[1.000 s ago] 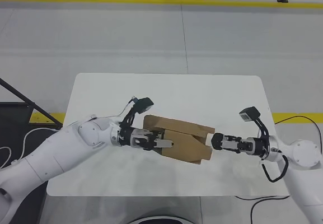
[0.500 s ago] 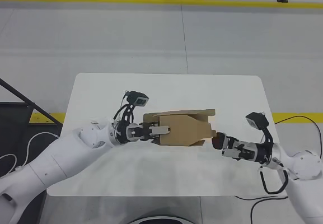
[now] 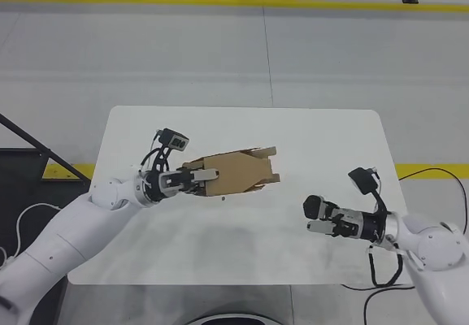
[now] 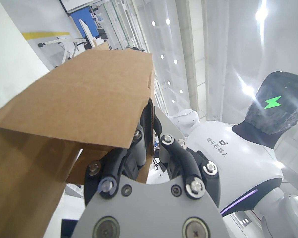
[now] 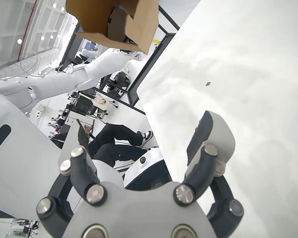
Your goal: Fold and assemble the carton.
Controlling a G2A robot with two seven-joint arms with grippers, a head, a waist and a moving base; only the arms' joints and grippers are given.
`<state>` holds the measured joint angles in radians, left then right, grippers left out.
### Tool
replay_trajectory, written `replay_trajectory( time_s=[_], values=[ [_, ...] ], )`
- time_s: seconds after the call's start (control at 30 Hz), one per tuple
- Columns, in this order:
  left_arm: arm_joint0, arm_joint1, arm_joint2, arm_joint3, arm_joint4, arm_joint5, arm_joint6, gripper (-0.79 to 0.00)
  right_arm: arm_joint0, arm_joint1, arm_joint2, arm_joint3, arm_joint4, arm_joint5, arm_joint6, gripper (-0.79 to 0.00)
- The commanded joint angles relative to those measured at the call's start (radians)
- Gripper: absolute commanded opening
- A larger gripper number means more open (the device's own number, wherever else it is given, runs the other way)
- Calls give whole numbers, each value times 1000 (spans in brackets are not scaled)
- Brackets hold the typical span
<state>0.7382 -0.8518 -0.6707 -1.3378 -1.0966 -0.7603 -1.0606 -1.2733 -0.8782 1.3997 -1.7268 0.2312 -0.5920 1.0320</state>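
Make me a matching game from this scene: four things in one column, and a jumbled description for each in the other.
Things:
1. carton
2. left gripper
3. right gripper
4. table

Descriptions:
A. open, holding nothing
B. white and flat
C. shut on a cardboard wall
D. brown, one end open

Pairs: 1-D, 2-C, 3-A, 4-B.

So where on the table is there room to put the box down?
The far strip of the table, beyond the carton in the left gripper, is bare. So is the front middle, between the two arms. It gets tight near the open right gripper, toward the front right corner.
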Motion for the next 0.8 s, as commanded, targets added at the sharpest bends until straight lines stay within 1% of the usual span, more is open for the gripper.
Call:
replay_trajectory(
  time_s=[0.0,0.1,0.27,0.33,0.4,0.53,0.7,0.77],
  values=[
    [13,3,-34,-4,36,15,-14,-785,-9,0,10,-6,-34,21,-37,0],
    [26,5,-61,-19,73,40,-39,-785,-9,0,10,-6,-34,21,-37,0],
    [26,5,-61,-19,73,40,-39,-785,-9,0,10,-6,-34,21,-37,0],
    [26,5,-61,-19,73,40,-39,-785,-14,-1,8,-18,-53,21,-62,0],
    [28,5,-62,-21,74,44,-33,-785,-21,-3,3,-42,-72,-27,-82,0],
    [37,0,-79,-45,121,104,18,-785,-57,-4,26,-95,-189,-165,-160,0],
    [42,-10,-91,-49,160,172,33,-785,-126,-14,50,-173,-402,-281,-326,0],
    [44,-15,-93,-46,171,192,36,-785,-147,-19,54,-193,-478,-309,-391,0]
  ],
)
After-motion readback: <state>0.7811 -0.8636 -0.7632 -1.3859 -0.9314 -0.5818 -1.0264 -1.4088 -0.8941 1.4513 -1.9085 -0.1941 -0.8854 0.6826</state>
